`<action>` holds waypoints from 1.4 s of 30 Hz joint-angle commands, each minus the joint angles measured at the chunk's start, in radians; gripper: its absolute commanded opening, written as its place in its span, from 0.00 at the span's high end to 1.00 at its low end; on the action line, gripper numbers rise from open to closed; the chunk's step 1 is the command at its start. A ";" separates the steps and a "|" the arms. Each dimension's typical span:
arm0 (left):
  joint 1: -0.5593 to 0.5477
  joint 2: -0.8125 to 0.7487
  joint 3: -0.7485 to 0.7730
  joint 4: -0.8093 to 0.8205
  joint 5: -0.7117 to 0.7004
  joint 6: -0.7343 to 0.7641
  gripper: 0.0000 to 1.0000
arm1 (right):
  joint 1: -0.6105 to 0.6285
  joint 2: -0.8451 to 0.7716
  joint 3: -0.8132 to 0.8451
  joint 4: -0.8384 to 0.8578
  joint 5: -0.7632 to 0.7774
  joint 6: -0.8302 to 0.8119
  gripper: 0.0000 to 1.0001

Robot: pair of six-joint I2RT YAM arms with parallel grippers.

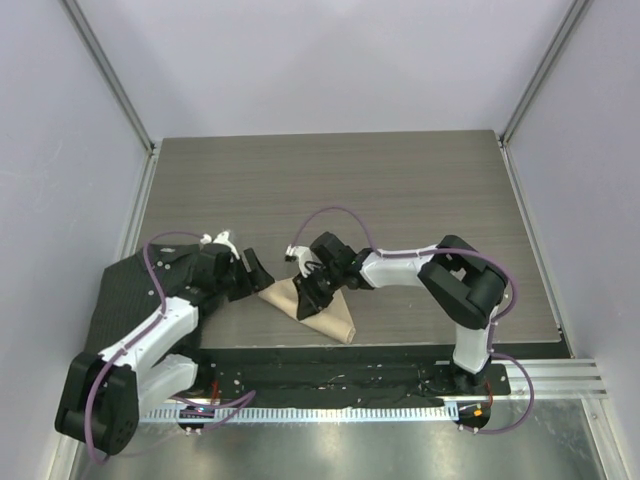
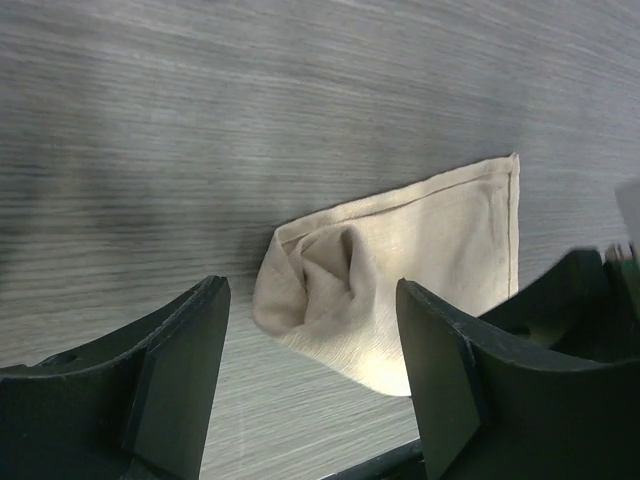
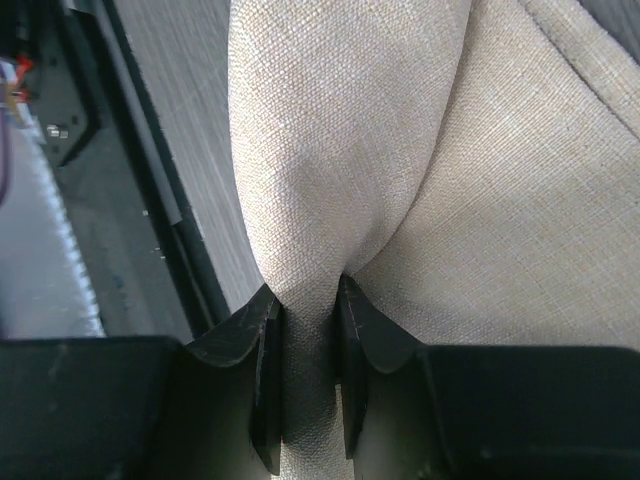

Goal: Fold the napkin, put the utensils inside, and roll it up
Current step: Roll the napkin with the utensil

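Grey wood-grain table (image 1: pixel 400 190): right gripper (image 3: pixel 305 300) pinches a fold of the beige napkin (image 2: pixel 440 230), while left gripper (image 2: pixel 310 290) gapes wide just beside its bunched end.

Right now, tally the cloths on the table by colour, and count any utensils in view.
beige napkin: 1
dark cloth: 1
utensils: 0 in view
Total: 2
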 commanded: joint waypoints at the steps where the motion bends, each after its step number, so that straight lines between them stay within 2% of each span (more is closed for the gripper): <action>1: 0.003 -0.035 -0.045 0.094 0.039 0.009 0.29 | -0.049 0.076 0.000 0.044 -0.237 0.068 0.80; 7: 0.003 -0.007 -0.074 0.174 0.089 0.003 0.31 | -0.099 0.168 -0.011 0.204 -0.387 0.173 0.81; 13: 0.002 0.046 -0.088 0.238 0.098 0.003 0.33 | -0.118 0.223 -0.008 0.255 -0.418 0.202 0.82; 16: 0.003 0.080 -0.094 0.248 0.095 0.001 0.38 | -0.122 0.234 -0.006 0.262 -0.418 0.202 0.82; 20: 0.003 0.122 -0.099 0.261 0.072 0.001 0.56 | -0.130 0.240 -0.008 0.259 -0.412 0.194 0.82; 22: 0.003 0.145 -0.097 0.269 0.075 0.003 0.62 | -0.128 0.236 -0.006 0.255 -0.394 0.190 0.82; 23: 0.003 0.151 -0.096 0.272 0.079 0.004 0.68 | -0.128 0.225 -0.005 0.239 -0.388 0.182 0.81; 25: 0.003 0.160 -0.087 0.269 0.090 0.006 0.74 | -0.130 0.205 0.003 0.212 -0.363 0.170 0.78; 27: 0.003 0.165 -0.077 0.240 0.089 0.007 0.83 | -0.128 0.160 0.018 0.129 -0.306 0.132 0.74; 32: 0.003 0.169 -0.028 0.150 0.089 0.029 0.93 | -0.121 0.020 0.070 -0.058 -0.164 0.059 0.54; 33: 0.003 0.180 -0.018 0.131 0.092 0.030 0.94 | -0.116 -0.005 0.076 -0.075 -0.109 0.049 0.48; 35: 0.003 0.195 0.010 0.084 0.102 0.032 0.95 | -0.095 -0.075 0.092 -0.112 -0.049 0.023 0.42; 38: 0.002 0.234 0.045 0.027 0.119 0.032 0.95 | -0.018 -0.155 0.096 -0.138 0.153 -0.036 0.34; 42: 0.003 0.290 0.094 -0.048 0.121 0.035 0.95 | 0.146 -0.197 0.081 -0.131 0.567 -0.131 0.29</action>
